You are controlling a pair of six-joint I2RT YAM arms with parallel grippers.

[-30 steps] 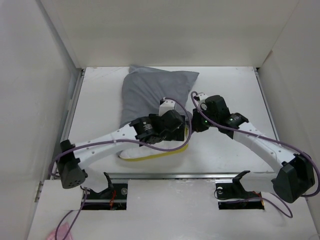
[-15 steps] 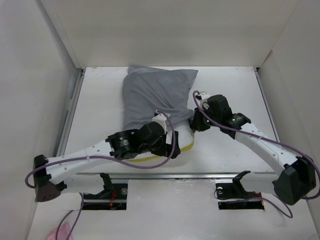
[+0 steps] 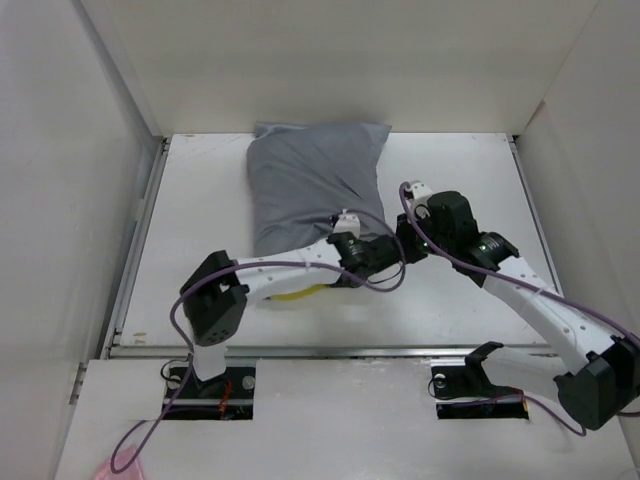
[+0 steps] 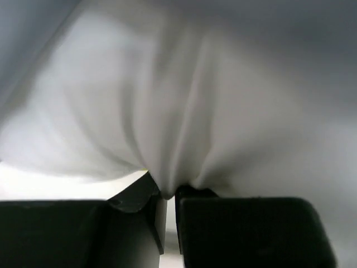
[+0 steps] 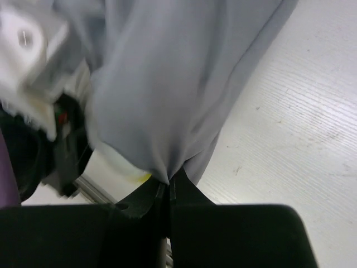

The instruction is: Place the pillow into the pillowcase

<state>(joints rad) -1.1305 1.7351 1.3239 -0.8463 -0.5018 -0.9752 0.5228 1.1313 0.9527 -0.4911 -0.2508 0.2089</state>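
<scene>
Top external view shows the pillowcase point(image 3: 315, 185) lying plump on the counter point(image 3: 470, 170), filled out over nearly its whole length. Of the pillow point(image 3: 292, 294) only a short strip of white with its yellow band peeks out at the near edge, under the left arm. Both arms meet at the sack's near right corner.

On the left wrist camera the left hand point(image 4: 170, 204) is clamped on a gathered fold of the pillow's white cloth, puckers fanning up from the pinch, with grey fabric shading the top of the view. On the right wrist camera the right hand point(image 5: 167, 192) is closed on the grey hem, which hangs in a drape above the counter; a sliver of white and yellow shows just beside the pinch.

By my reading the stuffing is mostly done. What appears to be left is the last near edge: pushing it inside while the hem is drawn over it, then letting go.
</scene>
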